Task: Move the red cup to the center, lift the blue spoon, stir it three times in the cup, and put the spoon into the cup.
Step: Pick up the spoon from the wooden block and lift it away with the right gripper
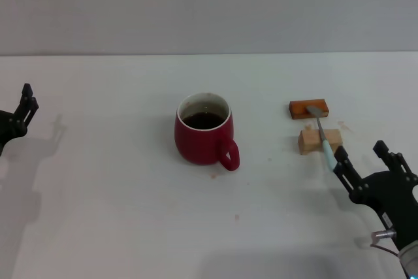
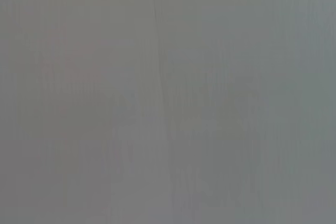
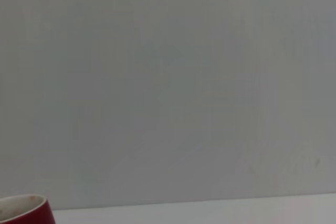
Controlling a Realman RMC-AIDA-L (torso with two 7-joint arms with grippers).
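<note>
The red cup [image 1: 204,130] stands near the middle of the white table [image 1: 117,213], its loop handle turned toward the robot and a little to its right, with dark liquid inside the white interior; a sliver of its rim also shows at the edge of the right wrist view [image 3: 23,209]. To the cup's right, the blue spoon [image 1: 321,136] lies propped across two small blocks: its grey bowl rests on the orange-brown block [image 1: 309,108], and its neck crosses the tan wooden block [image 1: 319,141] nearer the robot, the pale blue handle sticking out toward the right gripper [image 1: 360,157]. That gripper sits low just beside the handle's end, its fingers spread apart and holding nothing (one fingertip is almost at the handle). The left gripper [image 1: 27,104] hangs at the table's far left edge, well apart from everything; its fingers are open.
</note>
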